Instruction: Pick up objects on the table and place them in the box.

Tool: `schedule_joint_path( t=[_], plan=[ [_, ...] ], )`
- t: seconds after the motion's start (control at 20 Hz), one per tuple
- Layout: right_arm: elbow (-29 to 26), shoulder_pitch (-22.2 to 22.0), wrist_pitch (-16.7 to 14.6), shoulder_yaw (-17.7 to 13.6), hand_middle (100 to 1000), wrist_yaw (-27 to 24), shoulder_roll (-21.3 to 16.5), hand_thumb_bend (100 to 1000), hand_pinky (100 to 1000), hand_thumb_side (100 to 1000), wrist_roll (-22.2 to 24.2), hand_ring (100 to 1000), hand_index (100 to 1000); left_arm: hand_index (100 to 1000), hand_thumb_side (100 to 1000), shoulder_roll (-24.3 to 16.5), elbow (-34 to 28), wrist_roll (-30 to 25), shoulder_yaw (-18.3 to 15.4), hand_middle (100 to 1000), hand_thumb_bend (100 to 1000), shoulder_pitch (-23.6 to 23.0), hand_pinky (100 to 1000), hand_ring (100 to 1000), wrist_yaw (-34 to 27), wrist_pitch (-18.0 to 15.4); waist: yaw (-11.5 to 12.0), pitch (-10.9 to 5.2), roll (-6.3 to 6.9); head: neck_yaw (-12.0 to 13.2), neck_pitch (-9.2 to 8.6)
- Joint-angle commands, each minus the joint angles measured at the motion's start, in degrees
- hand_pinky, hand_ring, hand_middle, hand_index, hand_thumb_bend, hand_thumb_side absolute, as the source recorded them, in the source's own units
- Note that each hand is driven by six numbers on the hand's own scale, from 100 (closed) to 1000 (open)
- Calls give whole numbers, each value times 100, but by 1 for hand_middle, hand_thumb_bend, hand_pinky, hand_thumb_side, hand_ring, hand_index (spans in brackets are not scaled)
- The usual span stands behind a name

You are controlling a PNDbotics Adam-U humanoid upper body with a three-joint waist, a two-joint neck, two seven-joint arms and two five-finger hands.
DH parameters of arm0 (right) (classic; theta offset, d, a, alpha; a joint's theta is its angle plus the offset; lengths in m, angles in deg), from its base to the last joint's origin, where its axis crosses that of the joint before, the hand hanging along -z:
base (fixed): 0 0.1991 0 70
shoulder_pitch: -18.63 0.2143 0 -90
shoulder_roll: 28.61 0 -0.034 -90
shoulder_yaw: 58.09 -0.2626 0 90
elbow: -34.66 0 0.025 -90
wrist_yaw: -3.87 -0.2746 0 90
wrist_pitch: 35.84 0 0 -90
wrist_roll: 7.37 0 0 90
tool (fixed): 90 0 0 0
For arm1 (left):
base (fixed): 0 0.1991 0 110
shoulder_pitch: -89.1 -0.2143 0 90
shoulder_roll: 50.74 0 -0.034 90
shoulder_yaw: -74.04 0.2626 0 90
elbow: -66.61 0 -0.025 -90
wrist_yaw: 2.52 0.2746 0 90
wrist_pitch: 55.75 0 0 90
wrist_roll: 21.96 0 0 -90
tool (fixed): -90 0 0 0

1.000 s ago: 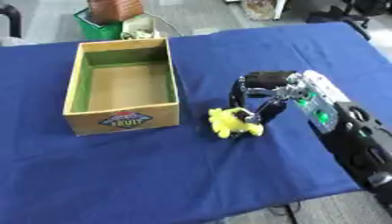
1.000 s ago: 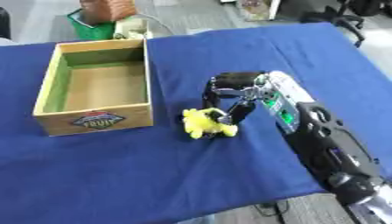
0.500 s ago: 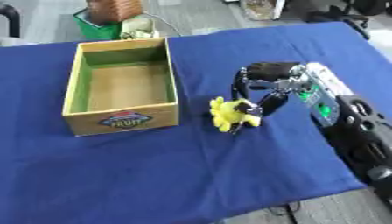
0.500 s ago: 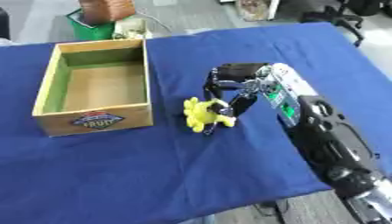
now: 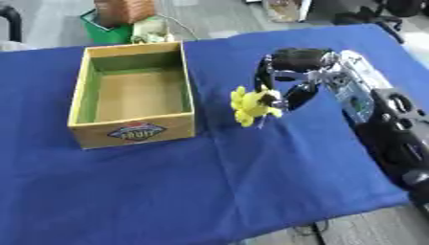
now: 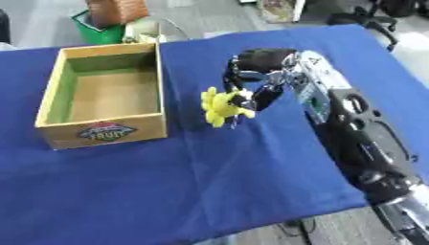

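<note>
Right robot hand [image 5: 289, 76] curls its fingers around a yellow toy [image 5: 250, 106], which hangs above the blue table [image 5: 251, 182], just right of the wooden box [image 5: 134, 129]. The box lies to the robot's left of the toy, its long axis running away from the robot, so I judge the carry must go leftward over the near wall. The right eye view shows more of the arm behind the hand. No left hand shows.
</note>
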Motion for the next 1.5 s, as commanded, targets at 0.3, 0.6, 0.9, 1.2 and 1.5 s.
schedule_joint_path(
  t=[0.3, 0.6, 0.9, 1.2, 1.5],
  plan=[
    [-90, 625, 21, -216, 431, 1008, 302, 122, 698, 100, -318, 579, 199, 614, 202, -113, -84, -23, 5, 462, 713, 48, 483, 416, -17, 0, 139, -92, 56, -10, -90],
    [-52, 1014, 43, -302, 432, 1696, 676, 165, 698, 100, -557, 582, 198, 614, 203, -96, -89, -44, 24, 461, 715, 77, 483, 416, -32, 0, 313, -56, 100, -62, -176],
    [-54, 1273, 56, -362, 432, 2174, 1086, 171, 699, 100, -734, 582, 198, 614, 204, -76, -98, -67, 47, 461, 717, 117, 482, 415, -49, 2, 483, -17, 141, -104, -278],
    [64, 1378, 15, -361, 432, 2440, 1496, 151, 699, 100, -818, 580, 199, 614, 203, -44, -99, -83, 60, 460, 719, 134, 482, 415, -65, 3, 612, 31, 177, -148, -349],
    [229, 1249, -50, -350, 427, 2506, 1816, 103, 699, 100, -804, 574, 199, 613, 202, 0, -96, -100, 73, 460, 721, 144, 481, 414, -81, 2, 734, 100, 220, -192, -425]
  ],
)
